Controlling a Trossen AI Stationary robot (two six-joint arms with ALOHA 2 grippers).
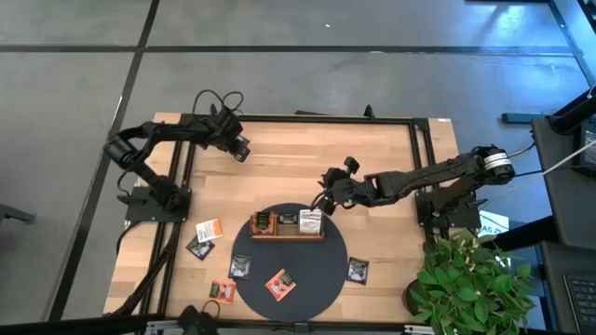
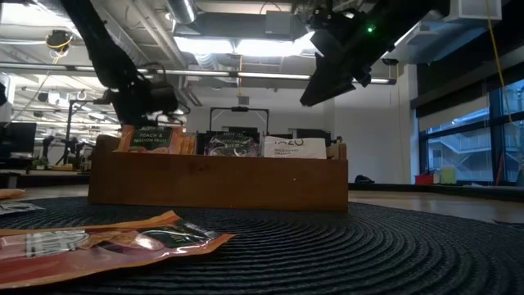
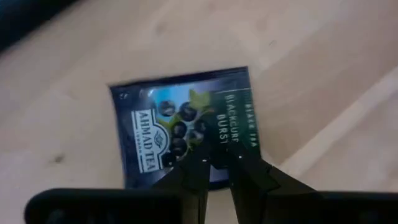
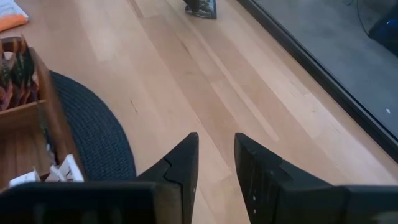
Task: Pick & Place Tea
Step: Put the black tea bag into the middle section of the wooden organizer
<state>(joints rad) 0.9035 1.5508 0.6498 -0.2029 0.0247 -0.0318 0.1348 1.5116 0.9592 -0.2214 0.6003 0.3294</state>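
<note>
Evidently the left claw (image 3: 214, 163) pinches a black tea sachet (image 3: 186, 127) on the table (image 1: 298, 158), presumably bound for the tray (image 1: 287, 233); the right claw (image 4: 216, 152) hangs beside that tray, fingers slightly parted, empty

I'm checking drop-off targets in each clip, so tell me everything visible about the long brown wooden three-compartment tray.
The long brown wooden three-compartment tray is a low, plain-sided box, and it looks like smooth solid wood. It sits flat on the far part of the round dark woven mat. Tea sachets stand upright in all three compartments: orange ones at one end, dark ones in the middle, white ones at the other end. The right gripper hovers open above the table just past the white end and does not touch the tray.
</note>
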